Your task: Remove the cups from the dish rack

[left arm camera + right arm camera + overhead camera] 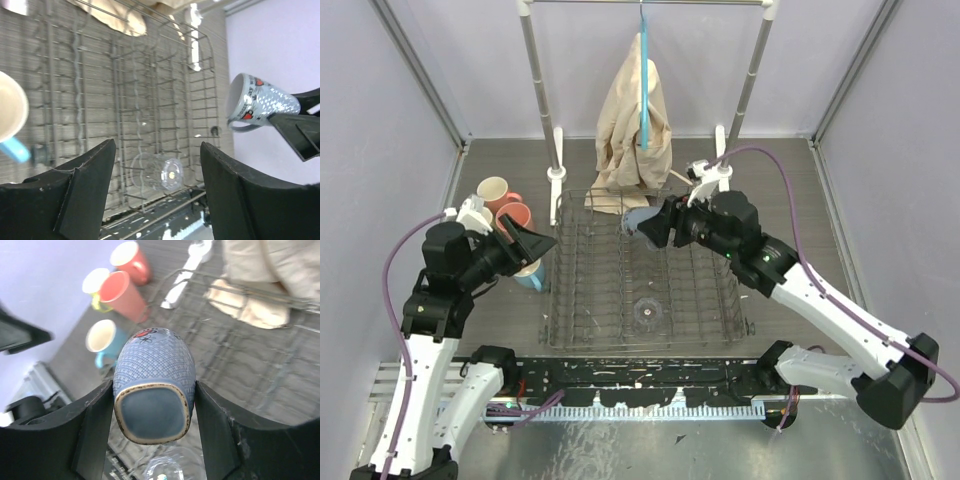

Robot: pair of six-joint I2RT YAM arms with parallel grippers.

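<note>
The dark wire dish rack (580, 300) fills the table's middle. My right gripper (656, 224) is shut on a grey-blue mug (640, 222), held on its side above the rack's far part; in the right wrist view the fingers press both sides of the mug (155, 360). A clear glass (647, 312) lies in the rack's near part, also seen in the left wrist view (157, 172). My left gripper (535, 245) stands open and empty at the rack's left edge. A pale yellow mug (492, 190), two salmon-pink mugs (516, 217) and a light blue mug (530, 275) stand on the table left of the rack.
A silver clothes rail with beige cloth (635, 110) on a blue hanger stands behind the rack, its white feet (556, 185) at the rack's far corners. Pale walls close in on the left and right. A black strip with white markings (650, 385) runs along the near edge.
</note>
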